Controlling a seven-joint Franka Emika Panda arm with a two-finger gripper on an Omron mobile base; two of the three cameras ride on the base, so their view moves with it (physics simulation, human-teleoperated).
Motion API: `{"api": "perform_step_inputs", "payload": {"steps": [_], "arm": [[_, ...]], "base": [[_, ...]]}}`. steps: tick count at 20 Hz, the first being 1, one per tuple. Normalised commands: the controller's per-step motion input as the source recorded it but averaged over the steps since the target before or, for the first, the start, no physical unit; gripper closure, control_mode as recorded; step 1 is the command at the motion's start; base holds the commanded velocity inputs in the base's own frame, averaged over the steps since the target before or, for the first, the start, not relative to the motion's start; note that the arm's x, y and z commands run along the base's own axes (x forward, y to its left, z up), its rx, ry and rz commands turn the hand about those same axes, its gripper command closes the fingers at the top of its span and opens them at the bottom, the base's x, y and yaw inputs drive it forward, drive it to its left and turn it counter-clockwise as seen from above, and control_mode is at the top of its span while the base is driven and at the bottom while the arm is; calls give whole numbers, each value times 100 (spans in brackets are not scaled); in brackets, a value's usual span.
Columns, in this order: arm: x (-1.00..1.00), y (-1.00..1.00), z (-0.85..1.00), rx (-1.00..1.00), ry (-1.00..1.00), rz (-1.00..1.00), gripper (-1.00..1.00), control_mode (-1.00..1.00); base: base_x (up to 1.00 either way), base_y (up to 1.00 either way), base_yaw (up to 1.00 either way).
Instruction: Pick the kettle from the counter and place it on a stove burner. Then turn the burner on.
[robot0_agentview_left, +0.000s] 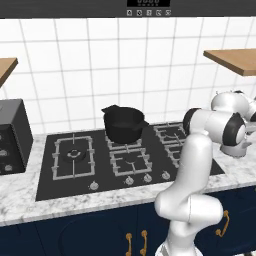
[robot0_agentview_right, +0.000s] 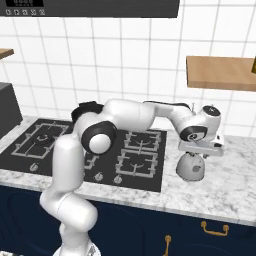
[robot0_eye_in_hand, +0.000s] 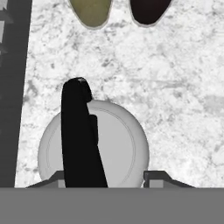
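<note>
The kettle (robot0_agentview_right: 191, 168) stands upright on the marbled counter (robot0_agentview_right: 225, 195), just right of the black cooktop (robot0_agentview_right: 140, 150). From above, the kettle (robot0_eye_in_hand: 118, 144) is a round silver body with a black handle (robot0_eye_in_hand: 81, 131) arching over it. My gripper (robot0_eye_in_hand: 105, 177) hangs straight down over it, a fingertip on each side of the handle. The left fingertip (robot0_eye_in_hand: 57, 178) sits close beside the handle, while the right fingertip (robot0_eye_in_hand: 155, 176) stands clear of it. The jaws are partly closed in, with no grip showing. In the right base view the hand (robot0_agentview_right: 200, 145) rests on top of the kettle.
A black pot (robot0_agentview_left: 123, 122) sits on a rear burner of the cooktop (robot0_agentview_left: 75, 155), with knobs (robot0_agentview_left: 129, 180) along its front edge. Two bottles, olive (robot0_eye_in_hand: 89, 11) and dark (robot0_eye_in_hand: 148, 8), stand on the counter beyond the kettle. A black appliance (robot0_agentview_left: 12, 135) is at far left, and a wooden shelf (robot0_agentview_right: 220, 72) hangs above.
</note>
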Motion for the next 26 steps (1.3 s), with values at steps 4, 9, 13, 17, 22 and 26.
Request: {"api": "perform_step_inputs", "payload": {"steps": [4, 9, 13, 17, 22, 26], "arm": [[0, 0, 3, 0, -1, 0, 100, -100], [-21, 11, 32, 1, -14, 0, 100, -100], [-43, 69, 48, 0, -20, 0, 100, -100], [-12, 100, 26, -1, -22, 0, 100, -100], [12, 100, 25, -11, -17, -8, 100, -100], [56, 95, 17, -22, 10, -20, 100, -100]], "base": [[0, 0, 0], [0, 0, 0], [0, 0, 0], [0, 0, 0], [0, 0, 0], [0, 0, 0]]}}
